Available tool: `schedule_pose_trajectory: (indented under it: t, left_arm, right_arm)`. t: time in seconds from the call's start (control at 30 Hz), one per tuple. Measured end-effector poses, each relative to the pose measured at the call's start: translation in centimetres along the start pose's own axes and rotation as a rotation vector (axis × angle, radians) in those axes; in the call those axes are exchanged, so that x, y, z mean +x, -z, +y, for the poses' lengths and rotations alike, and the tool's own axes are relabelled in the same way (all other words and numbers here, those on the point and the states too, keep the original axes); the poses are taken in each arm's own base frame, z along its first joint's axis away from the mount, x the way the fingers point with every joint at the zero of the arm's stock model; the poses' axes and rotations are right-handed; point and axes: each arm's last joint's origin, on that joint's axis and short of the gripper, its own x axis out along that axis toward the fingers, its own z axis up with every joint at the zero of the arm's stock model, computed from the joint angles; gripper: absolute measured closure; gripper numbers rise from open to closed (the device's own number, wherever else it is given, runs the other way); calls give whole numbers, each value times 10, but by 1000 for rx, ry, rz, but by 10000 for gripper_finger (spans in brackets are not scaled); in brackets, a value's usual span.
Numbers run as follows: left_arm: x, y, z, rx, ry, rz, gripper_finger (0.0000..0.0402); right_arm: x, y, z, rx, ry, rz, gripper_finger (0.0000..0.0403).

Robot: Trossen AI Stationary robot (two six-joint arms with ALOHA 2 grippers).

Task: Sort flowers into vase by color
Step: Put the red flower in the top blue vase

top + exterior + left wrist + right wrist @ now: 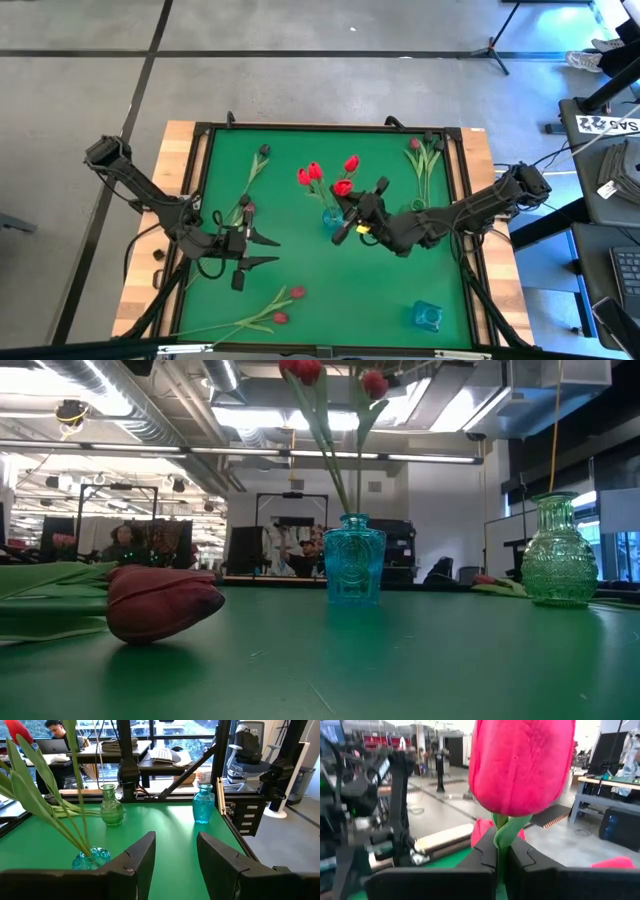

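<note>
Now a red tulip [522, 765] is clamped by its stem between the right gripper [352, 226] fingers, its lower end in the blue vase [332, 216], awaiting release, while the left gripper [262, 250] fingers stand apart.

We see a table [445, 290] covered in green cloth, framed by a black rail on a pale wooden top. On it stand 2 blue vases: 1 near the middle [332, 217] holding red tulips [312, 173], 1 empty near a corner [427, 316]. Loose tulips lie on the cloth: 2 red ones [285, 304] at the front edge, others along the far side [424, 152].
</note>
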Motion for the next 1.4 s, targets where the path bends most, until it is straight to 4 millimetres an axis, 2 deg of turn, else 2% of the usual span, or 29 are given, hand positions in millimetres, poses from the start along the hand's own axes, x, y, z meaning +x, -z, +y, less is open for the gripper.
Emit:
schedule_pose_trajectory:
  t: [0.13, 0.87, 1.0, 1.23, 1.4]
  left_arm:
    - [0, 0, 0, 0, 0, 0, 260]
    - [0, 1, 0, -15, -2, 12, 260]
    - [0, 1, 0, -15, -2, 13, 260]
    - [0, 2, 0, -13, -3, 14, 260]
    - [0, 2, 0, -12, -3, 16, 260]
  right_arm:
    - [0, -4, 0, 1, 1, -20, 391]
    - [10, 28, 0, -84, -5, 128, 383]
    - [11, 30, -1, -109, -1, 142, 346]
    - [10, 34, -3, -169, -1, 174, 242]
    - [5, 26, -7, -204, -9, 198, 184]
